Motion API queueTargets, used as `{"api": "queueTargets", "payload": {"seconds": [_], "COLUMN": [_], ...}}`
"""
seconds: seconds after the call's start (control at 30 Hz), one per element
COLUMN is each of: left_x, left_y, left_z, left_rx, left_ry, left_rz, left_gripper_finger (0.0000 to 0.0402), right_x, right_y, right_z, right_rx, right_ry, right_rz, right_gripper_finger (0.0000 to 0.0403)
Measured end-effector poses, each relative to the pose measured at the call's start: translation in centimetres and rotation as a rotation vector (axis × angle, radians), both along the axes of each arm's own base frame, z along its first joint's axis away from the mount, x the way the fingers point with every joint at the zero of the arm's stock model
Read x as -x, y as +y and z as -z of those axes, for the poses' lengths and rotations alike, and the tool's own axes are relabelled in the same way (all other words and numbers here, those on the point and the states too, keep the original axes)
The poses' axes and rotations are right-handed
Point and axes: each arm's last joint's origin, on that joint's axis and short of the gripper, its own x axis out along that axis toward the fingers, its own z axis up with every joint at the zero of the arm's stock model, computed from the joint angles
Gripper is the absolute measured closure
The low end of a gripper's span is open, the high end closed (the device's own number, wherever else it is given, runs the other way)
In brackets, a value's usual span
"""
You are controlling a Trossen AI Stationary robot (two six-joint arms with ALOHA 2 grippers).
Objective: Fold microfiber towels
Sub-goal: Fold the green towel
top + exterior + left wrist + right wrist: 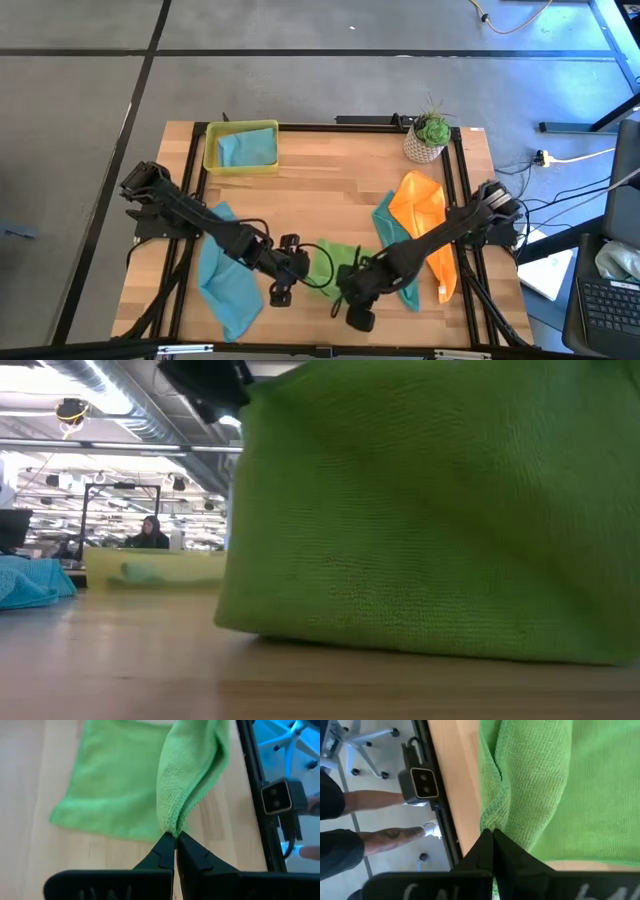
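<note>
I've got the lime green towel at 6 o'clock on the table, mid-fold: left gripper and right gripper are each clenched on a corner at the near edge. One light blue towel sits in the yellow-green tray at 11, looks done. By my read still left: blue towel at 8, teal towel and orange towel heaped at 3

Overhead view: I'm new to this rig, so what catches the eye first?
The lime green microfiber towel at the table's near edge, pinched by both the left tool and the right tool. The orange microfiber towel lies at the right side, near a small potted plant.
</note>
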Motion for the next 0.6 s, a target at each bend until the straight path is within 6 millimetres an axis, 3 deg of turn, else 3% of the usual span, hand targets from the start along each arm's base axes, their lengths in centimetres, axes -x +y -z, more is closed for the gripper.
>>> {"api": "queueTargets", "payload": {"seconds": [0.33,0.6], "left_x": [-1.5,-2.7], "left_y": [2.9,4.8], "left_z": [0.1,3.2], "left_rx": [-0.038,-0.028], "left_ry": [-0.03,0.064], "left_rz": [-0.035,-0.071], "left_gripper_finger": [0.0401,0.0401], "right_x": [2.4,3.0], "right_y": [-1.8,-3.6], "right_z": [2.4,4.1], "right_rx": [0.1,0.22], "right_ry": [0.048,0.11], "right_rz": [-0.015,-0.058], "right_gripper_finger": [0.0401,0.0394]}}
